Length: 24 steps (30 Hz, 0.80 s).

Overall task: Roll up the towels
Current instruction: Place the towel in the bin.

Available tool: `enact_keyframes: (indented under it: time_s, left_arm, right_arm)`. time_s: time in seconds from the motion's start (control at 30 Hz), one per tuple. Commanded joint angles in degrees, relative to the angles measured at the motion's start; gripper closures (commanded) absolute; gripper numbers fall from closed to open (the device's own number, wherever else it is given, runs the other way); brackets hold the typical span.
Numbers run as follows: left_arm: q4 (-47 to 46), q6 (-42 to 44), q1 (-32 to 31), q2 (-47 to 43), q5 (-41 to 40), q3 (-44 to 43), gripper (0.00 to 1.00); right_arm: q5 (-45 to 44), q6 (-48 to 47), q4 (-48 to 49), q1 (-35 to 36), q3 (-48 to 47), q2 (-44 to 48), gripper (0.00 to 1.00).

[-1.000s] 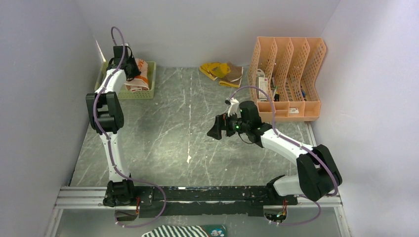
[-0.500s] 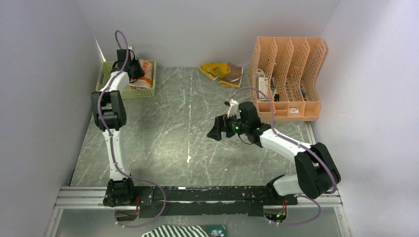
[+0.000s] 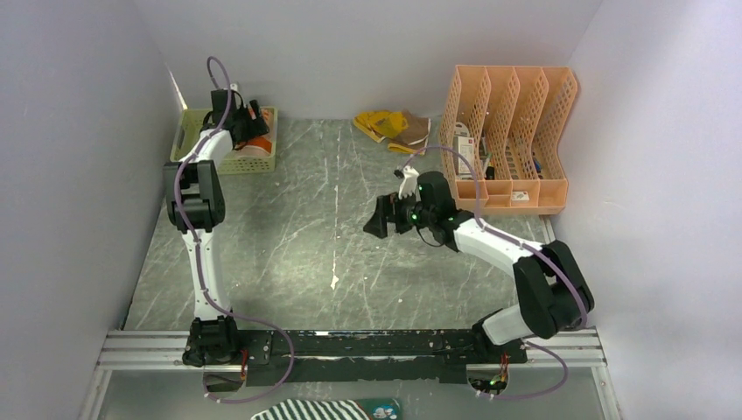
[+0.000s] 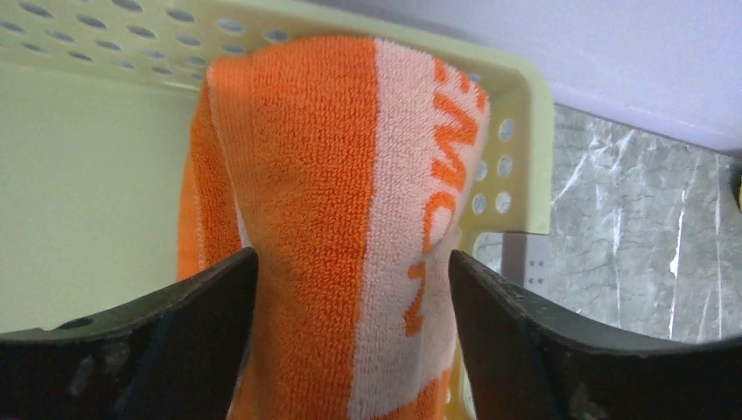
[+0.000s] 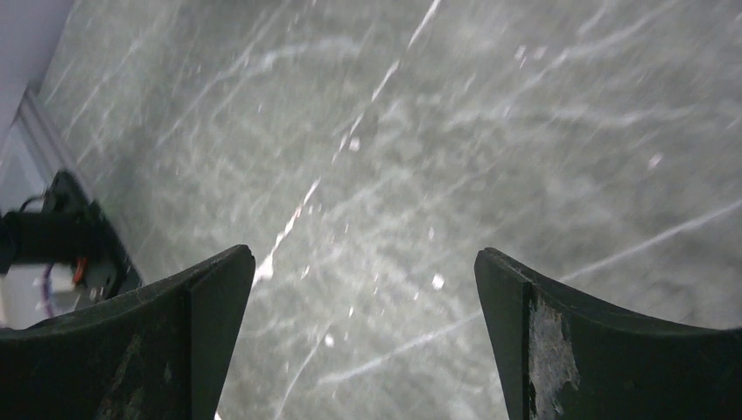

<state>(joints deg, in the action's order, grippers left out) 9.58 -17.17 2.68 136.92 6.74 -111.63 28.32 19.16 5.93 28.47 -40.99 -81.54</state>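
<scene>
The orange towel (image 4: 297, 157) lies loose as a bundle between the opened fingers of the left gripper (image 4: 350, 262), in a corner of the green basket (image 4: 525, 131). The step is judged to be laying it inside. It is already released and rests in the basket. The right gripper (image 5: 363, 262) is held wide open and empty above the table (image 5: 490, 105). The yellow towel (image 3: 385, 122) is seen at the far edge, well apart from it.
</scene>
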Motion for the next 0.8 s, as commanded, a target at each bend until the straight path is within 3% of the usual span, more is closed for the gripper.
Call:
enact_keyframes:
  time_s: [0.0,0.17,0.4,0.67,0.77]
  left_arm:
    - [-1.15,1.00,-0.57,-8.51,-3.86,0.13,0.05]
    - [-1.22,3.84,-0.42,-16.89,-7.16,1.68,0.00]
    - [-1.38,1.74,0.02,-29.63,-2.52,4.88,0.00]
    - [-3.36,-1.40,0.05,-40.36,7.79,19.91,0.00]
    - [-4.75,-2.37,0.05,-43.15,9.38,25.73,0.00]
  right_arm:
    - [-8.32,-2.37,3.07,0.05,-8.82,-3.13,0.00]
    - [-21.25,-7.13,3.44,0.10,-20.99,-12.91,0.00]
    - [-40.00,-15.65,2.96,-2.92,-43.68,-34.16,0.00]
    - [-37.85,-18.74,3.76,-9.48,-69.05,-59.16,0.01]
    - [-35.34,-19.54,0.52,-10.53,-77.93,-66.88,0.07]
